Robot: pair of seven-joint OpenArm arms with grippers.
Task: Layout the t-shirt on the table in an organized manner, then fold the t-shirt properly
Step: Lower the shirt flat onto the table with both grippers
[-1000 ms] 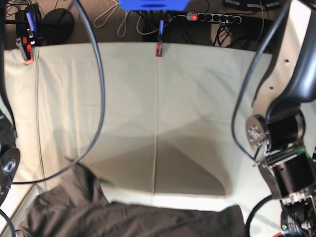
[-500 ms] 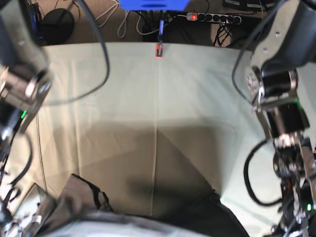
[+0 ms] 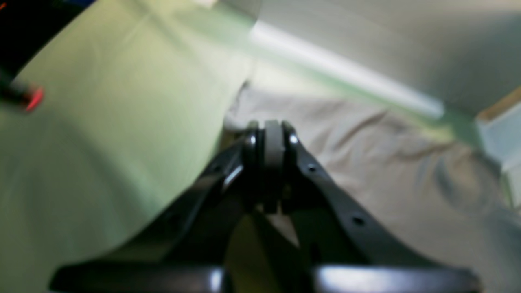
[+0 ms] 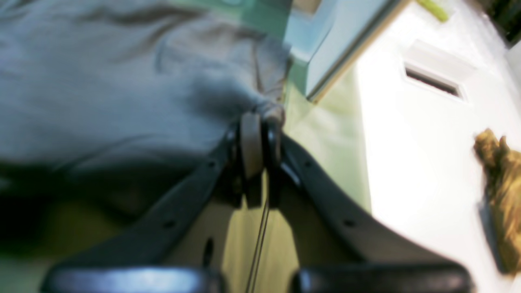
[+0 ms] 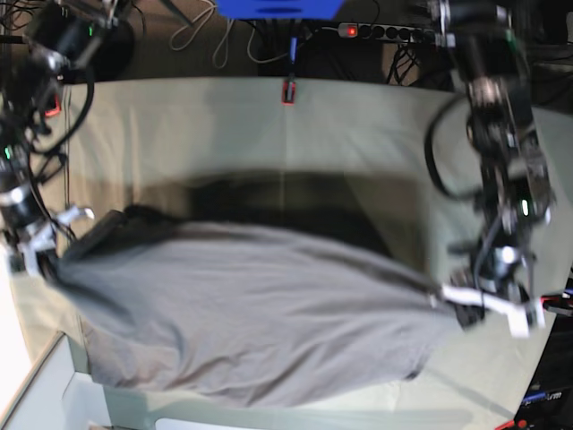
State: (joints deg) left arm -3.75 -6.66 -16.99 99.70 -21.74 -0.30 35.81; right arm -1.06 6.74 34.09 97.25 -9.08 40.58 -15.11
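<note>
Now my left tool and my right tool are each pinched tight on an edge of the t-shirt, one at either side, and the grey cloth hangs stretched between them over the near half of the tabletop. Its lower edge droops toward the near edge, while a red clamp grips the pale green cover at the far edge.
</note>
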